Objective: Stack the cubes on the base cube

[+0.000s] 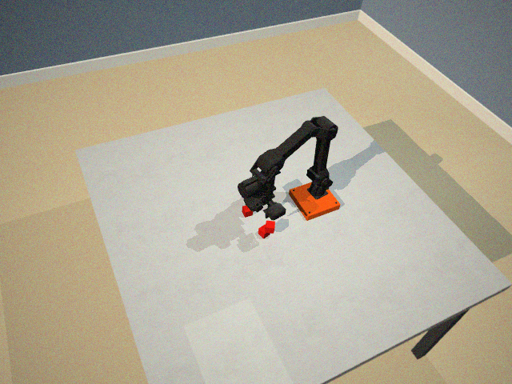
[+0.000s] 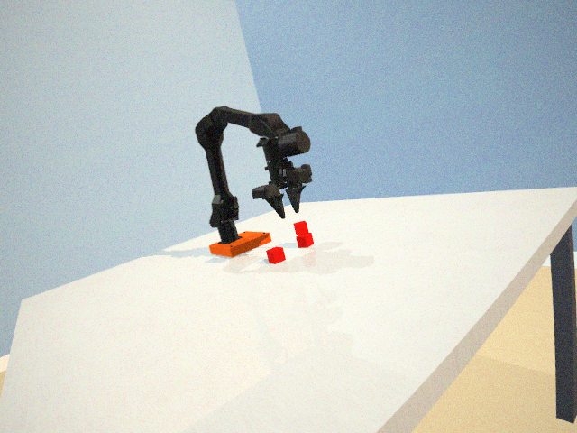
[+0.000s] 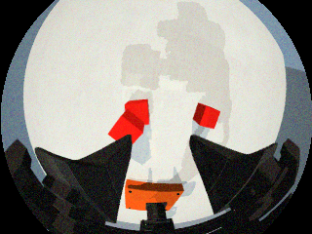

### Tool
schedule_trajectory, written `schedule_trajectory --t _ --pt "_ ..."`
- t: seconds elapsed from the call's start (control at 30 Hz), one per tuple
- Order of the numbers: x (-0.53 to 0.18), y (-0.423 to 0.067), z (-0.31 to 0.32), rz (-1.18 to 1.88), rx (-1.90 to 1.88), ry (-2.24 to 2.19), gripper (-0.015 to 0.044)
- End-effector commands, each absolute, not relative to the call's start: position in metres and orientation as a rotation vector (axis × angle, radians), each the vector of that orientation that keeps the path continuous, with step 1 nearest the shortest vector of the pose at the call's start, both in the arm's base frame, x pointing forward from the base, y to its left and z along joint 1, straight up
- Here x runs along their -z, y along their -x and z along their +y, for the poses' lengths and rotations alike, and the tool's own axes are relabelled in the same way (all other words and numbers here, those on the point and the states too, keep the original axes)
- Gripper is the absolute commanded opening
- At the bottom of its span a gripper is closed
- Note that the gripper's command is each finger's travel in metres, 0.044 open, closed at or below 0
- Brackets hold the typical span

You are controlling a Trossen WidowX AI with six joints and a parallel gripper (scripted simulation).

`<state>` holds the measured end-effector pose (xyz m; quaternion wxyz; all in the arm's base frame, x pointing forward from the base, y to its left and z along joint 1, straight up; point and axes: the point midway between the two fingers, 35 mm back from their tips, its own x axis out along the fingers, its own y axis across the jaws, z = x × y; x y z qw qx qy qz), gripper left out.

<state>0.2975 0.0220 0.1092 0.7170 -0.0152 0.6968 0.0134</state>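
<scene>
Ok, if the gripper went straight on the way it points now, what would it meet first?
Probably the bare table top. In the wrist view the open gripper aims between the stacked cubes and the loose cube, with neither in line, though depth is hard to judge.

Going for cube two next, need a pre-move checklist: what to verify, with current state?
1. Gripper empty and open: ok, nothing between the fingers.
2. First cube resting on base cube: ok, stacked and standing free.
3. First cube capping just one corner, level: cannot tell, too small.
4. Second cube free on table, apart from the stack: ok.
5. Gripper clear above the stack: ok.
6. Space left on base top for second cube: cannot tell.
</scene>
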Motion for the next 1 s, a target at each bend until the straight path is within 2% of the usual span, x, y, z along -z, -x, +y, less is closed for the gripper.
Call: schedule_trajectory --t 0.0,0.83,0.97 --pt "-0.112 -0.300 0.011 1.543 -0.145 0.155 0.0265" --pt "-0.136 -0.302 -0.063 1.302 -1.006 1.047 0.0265" --pt "-0.138 -0.301 -0.067 1.276 -1.056 1.099 0.0265"
